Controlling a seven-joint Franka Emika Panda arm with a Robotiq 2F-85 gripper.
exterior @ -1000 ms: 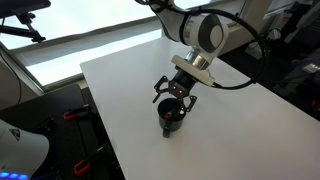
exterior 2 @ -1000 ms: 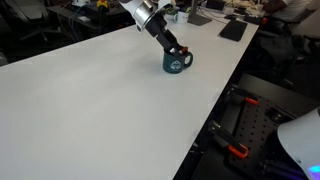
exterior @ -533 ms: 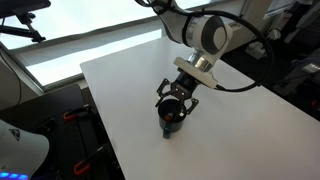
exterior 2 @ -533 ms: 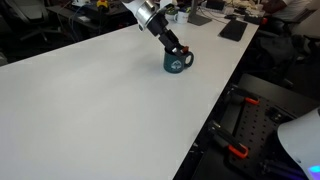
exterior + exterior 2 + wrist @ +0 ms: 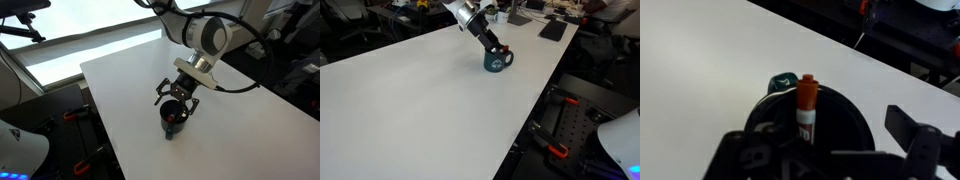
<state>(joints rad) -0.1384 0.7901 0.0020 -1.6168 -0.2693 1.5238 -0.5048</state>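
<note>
Arm pose: forearm slants down across the white table (image 5: pixel 120 80), and the wrist bends so the pincer (image 5: pixel 174 97) points slantwise downward, in both exterior views.
Pincer state: fingers stand wide apart and clamp nothing; in the wrist view one black finger (image 5: pixel 915 130) shows at the right edge and its partner low on the left.
Mug position: dark mug (image 5: pixel 173 122) stands upright directly under the pincer, its mouth below the gap between the fingertips; whether a fingertip touches the rim cannot be told.
Marker position: marker (image 5: pixel 806 108) stands upright inside the mug, much nearer the left finger in the wrist view, its cap rising above the rim.
Mug material and shape: round and squat, deep teal outside (image 5: pixel 499 62) with a small pale mark on its side, the inside dark and smooth.
Marker material and shape: slim cylinder with a white barrel bearing dark print and an orange-red cap on top.
Table surface: flat, matt white, plain, with a straight edge a little way beyond the mug.
Pincer build: black, angular linkages below a pale wrist housing.
</note>
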